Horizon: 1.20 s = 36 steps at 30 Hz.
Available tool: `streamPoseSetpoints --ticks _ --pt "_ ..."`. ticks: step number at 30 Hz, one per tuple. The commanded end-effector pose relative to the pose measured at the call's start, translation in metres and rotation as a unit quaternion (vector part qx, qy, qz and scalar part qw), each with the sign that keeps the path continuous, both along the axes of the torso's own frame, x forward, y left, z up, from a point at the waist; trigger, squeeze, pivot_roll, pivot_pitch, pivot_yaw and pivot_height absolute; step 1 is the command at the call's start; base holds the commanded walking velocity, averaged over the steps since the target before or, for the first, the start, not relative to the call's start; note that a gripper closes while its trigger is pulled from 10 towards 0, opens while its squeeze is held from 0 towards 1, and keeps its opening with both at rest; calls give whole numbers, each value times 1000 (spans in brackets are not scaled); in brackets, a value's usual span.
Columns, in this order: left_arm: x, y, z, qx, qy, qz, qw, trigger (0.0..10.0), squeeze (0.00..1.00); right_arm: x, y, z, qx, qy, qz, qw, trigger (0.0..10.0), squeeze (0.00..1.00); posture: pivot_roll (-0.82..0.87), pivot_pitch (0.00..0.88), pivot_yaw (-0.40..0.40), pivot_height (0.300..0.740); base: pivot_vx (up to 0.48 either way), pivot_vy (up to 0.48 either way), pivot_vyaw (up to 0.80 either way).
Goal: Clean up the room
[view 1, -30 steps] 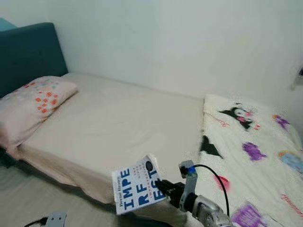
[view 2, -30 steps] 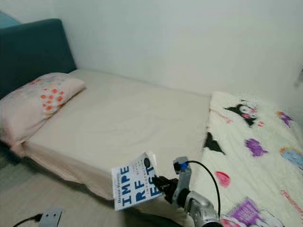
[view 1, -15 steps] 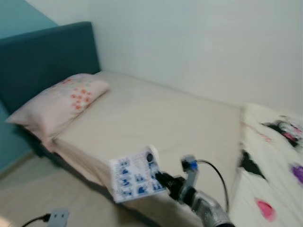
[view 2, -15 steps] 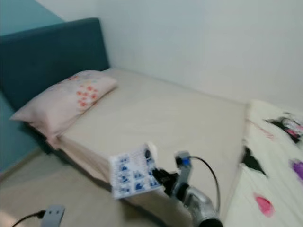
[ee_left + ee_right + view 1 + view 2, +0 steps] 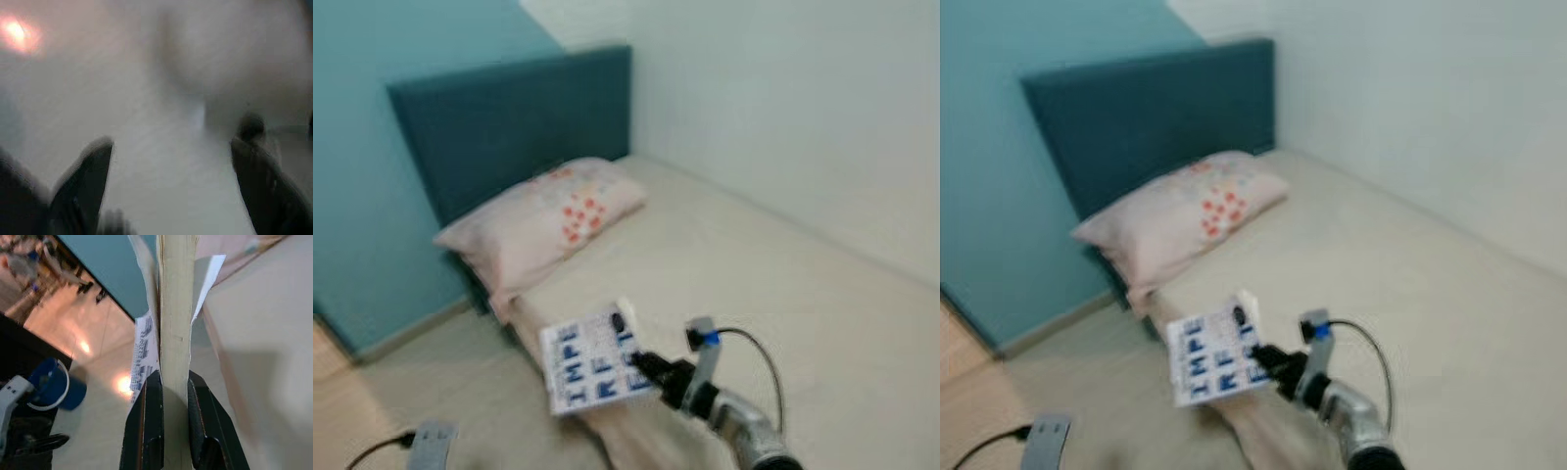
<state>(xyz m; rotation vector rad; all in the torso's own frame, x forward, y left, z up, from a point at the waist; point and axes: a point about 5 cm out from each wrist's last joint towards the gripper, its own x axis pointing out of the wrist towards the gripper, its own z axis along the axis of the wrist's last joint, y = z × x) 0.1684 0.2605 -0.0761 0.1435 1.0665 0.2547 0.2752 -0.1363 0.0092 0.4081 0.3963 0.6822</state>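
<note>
Book [image 5: 594, 368], title blurred, clamped in right end effector [image 5: 649, 367] beside bed [image 5: 783, 284].

The book [image 5: 590, 369] is a white paperback with big blue block letters across its cover and a small dark round mark near its upper corner; it is closed, tilted, cover turned up toward the head camera; it hangs in the air over the near edge of the bed [image 5: 754, 274], above the pale floor [image 5: 460, 382]; its right edge is pinched by the right gripper [image 5: 644, 364]; in the right wrist view its cream page block [image 5: 174, 308] stands edge-on between the two black fingers [image 5: 149, 421].
</note>
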Motion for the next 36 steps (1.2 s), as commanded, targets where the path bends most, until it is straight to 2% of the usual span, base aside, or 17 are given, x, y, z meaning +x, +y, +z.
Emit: streamPoseSetpoints --ticks 1,11,15,16,17,19,23,25,29,33,36 --pt "-11 3 -4 2 21 7 1000 10000 0 6 12 8 17 -22 11 1000 10000 0 53 4 -29 740 262 0 750" --pt "-12 3 -4 6 23 10 1000 10000 0 5 10 8 16 -23 7 1000 10000 0 51 5 -27 740 26 0 749" --pt "-12 2 -5 4 24 4 1000 10000 0 8 4 9 11 -25 -20 999 10000 0 49 8 -23 740 0 0 750" --pt "-12 2 -5 4 24 1 1000 10000 0 11 -1 9 7 -22 -46 999 10000 0 49 8 -24 740 281 0 750" --pt "-12 2 -5 4 24 1 1000 10000 0 11 -1 9 7 -22 -46 999 10000 0 49 8 -24 740 281 0 750" --pt "-12 2 -5 4 24 -1 1000 10000 0 18 -15 9 -18 -15 -112 993 10000 0 49 8 -24 740 368 0 625" --pt "-12 2 -5 4 24 -2 1000 10000 0 20 -19 9 -26 -12 -131 991 10000 0 47 10 -22 740 371 0 519" --pt "-12 1 -5 6 24 -2 1000 10000 0 22 -28 7 -35 10 -167 985 10000 0 48 10 -24 740 396 0 0" --pt "-12 1 -5 8 24 -3 1000 10000 0 22 -30 7 -35 10 -162 986 10000 0 45 10 -23 740 461 0 0" --pt "-12 1 -5 8 25 -5 1000 10000 0 20 -28 9 -37 -10 -146 989 10000 0 40 14 -24 740 480 0 692" --pt "-13 1 -5 6 25 -6 1000 10000 0 23 -36 7 -39 11 -201 979 10000 0 41 14 -25 740 480 0 479"
